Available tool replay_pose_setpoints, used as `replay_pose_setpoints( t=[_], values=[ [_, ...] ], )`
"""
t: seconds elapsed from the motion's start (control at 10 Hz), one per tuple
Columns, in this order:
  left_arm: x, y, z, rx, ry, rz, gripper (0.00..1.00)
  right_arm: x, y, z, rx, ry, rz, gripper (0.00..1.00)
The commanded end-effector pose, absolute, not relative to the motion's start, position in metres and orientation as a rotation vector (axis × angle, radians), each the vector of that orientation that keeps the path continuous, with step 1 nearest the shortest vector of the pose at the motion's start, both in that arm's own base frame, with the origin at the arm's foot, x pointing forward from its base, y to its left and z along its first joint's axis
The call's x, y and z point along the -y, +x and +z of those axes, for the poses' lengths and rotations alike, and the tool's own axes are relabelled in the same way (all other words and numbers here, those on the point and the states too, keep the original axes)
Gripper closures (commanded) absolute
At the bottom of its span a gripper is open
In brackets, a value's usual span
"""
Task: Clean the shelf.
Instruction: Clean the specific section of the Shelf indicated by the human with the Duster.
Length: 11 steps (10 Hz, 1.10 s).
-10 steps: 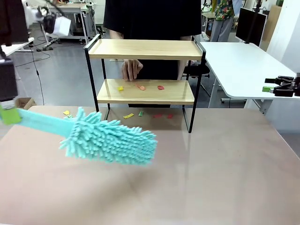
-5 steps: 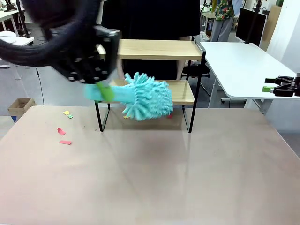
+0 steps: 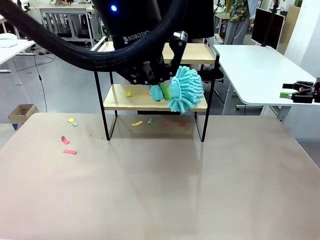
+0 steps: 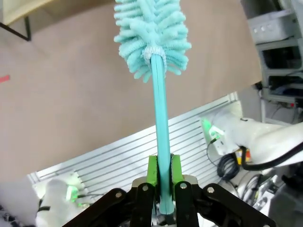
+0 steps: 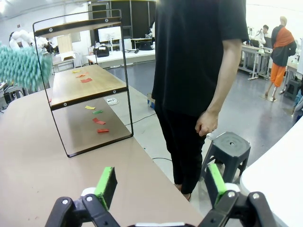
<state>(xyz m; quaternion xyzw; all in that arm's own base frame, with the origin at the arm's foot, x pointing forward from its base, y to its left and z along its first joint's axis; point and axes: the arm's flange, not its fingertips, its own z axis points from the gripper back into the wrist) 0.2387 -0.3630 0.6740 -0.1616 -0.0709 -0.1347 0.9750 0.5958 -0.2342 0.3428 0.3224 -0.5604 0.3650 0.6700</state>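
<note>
Left gripper (image 3: pixel 162 92): clamped on the duster (image 3: pixel 186 89) handle, swung up off the bench (image 3: pixel 150 190).
Duster head: now in the air in front of the shelf (image 3: pixel 150 52) (not touching).
Shelf: far side of bench, scraps (image 3: pixel 128 94) unswept.
Right gripper (image 5: pixel 158 182): wide, idle.

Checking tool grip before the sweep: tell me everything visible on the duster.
The duster is teal throughout: a fluffy head of stubby microfibre-like noodles on a straight, flat, plastic-looking handle. The left gripper has its jaws shut on the handle's end, a green pad on each side. In the front view the head hangs in front of the right end of the lower board of the shelf, clear of the wood.
</note>
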Motion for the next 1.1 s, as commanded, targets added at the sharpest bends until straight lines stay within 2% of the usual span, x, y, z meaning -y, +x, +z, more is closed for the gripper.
replay_pose_setpoints(
  t=[0.0,0.2,1.0],
  values=[
    [0.354,0.229,0.680,0.176,-0.350,-0.258,0.86,0.232,0.596,0.346,1.265,0.726,0.828,0.00],
    [0.366,0.244,0.671,0.131,-0.327,-0.279,0.86,0.232,0.596,0.346,1.265,0.726,0.828,0.00],
    [0.444,0.287,0.595,0.426,-0.264,-0.104,0.86,0.232,0.596,0.346,1.265,0.726,0.828,0.00]
  ],
)
